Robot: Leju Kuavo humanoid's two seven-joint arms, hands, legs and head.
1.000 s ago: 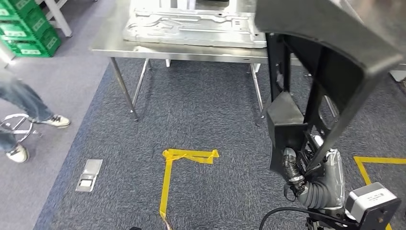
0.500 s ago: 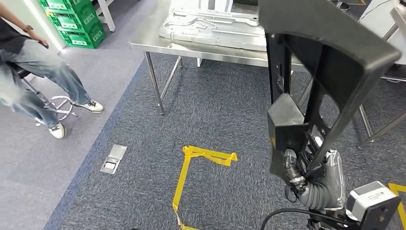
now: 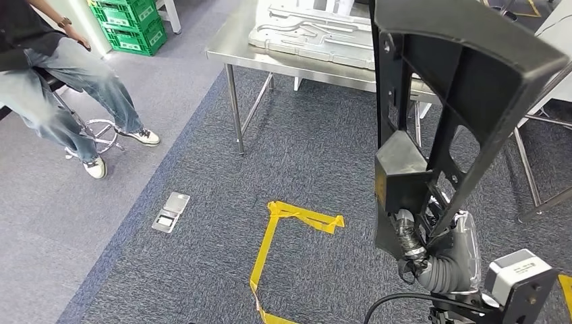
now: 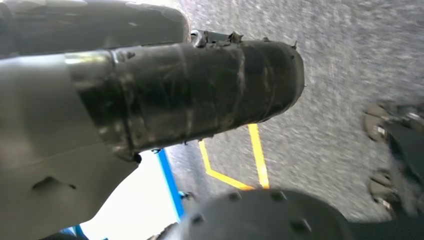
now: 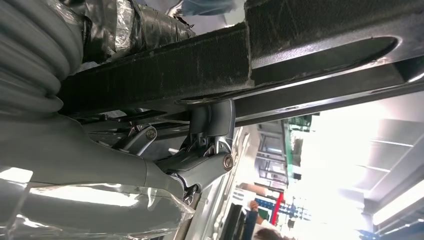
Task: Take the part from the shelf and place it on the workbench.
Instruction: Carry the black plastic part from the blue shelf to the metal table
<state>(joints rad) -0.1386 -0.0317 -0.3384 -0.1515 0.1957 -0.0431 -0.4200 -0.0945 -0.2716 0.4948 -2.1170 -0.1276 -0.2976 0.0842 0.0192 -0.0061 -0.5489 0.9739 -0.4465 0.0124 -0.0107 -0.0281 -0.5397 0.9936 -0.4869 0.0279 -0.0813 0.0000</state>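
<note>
A large black plastic frame part (image 3: 465,81) stands upright at the right of the head view, reaching from the top edge down to my right hand (image 3: 413,243), which grips its lower end. In the right wrist view, taped fingers (image 5: 135,25) wrap over a black bar of the part (image 5: 325,30). The steel workbench (image 3: 233,47) stands ahead at the top, partly hidden behind the part, and a pressed metal panel (image 3: 310,34) lies on it. My left hand (image 4: 190,85) hangs over the carpet, its taped thumb stretched out and holding nothing.
A person (image 3: 61,74) sits on a stool (image 3: 98,131) at the left, with green crates (image 3: 131,23) behind. Yellow tape (image 3: 283,229) and a metal floor plate (image 3: 170,212) mark the carpet. Legs of another table (image 3: 533,175) stand at the right.
The whole picture has shifted, so the camera moved: the workbench now sits further right and more of the seated person has come into view. The part stays in my right hand.
</note>
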